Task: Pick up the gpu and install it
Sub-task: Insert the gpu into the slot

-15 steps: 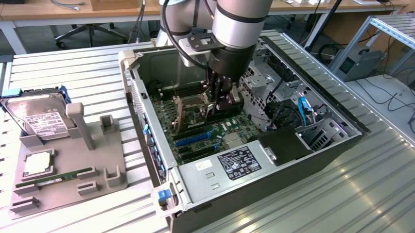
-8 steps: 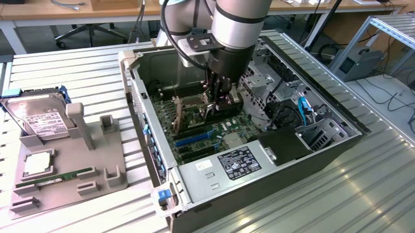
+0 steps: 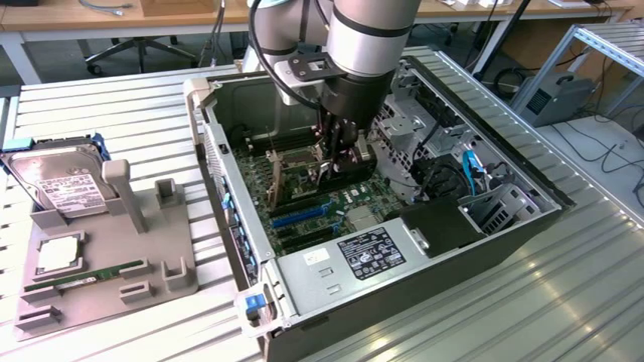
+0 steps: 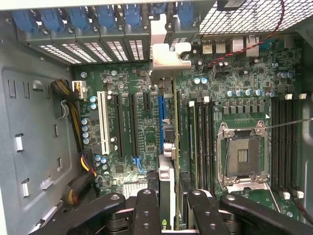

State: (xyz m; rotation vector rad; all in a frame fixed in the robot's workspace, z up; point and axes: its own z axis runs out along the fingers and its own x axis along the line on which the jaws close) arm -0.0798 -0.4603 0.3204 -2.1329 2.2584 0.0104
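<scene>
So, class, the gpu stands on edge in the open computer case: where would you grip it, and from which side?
Grip the gpu by its free upper long edge, coming straight down from above, one finger on each flat face. It stands thin edge up, its silver bracket against the case's rear wall, so that edge looks the only reachable part. The hand straddles it this way.

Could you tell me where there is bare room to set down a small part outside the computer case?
The slatted table is bare between the hard drive and the computer case. More bare slats lie by the case's corner at the exterior view's lower right. The grey fixture is crowded; inside the case, the gripper grips the gpu.
</scene>
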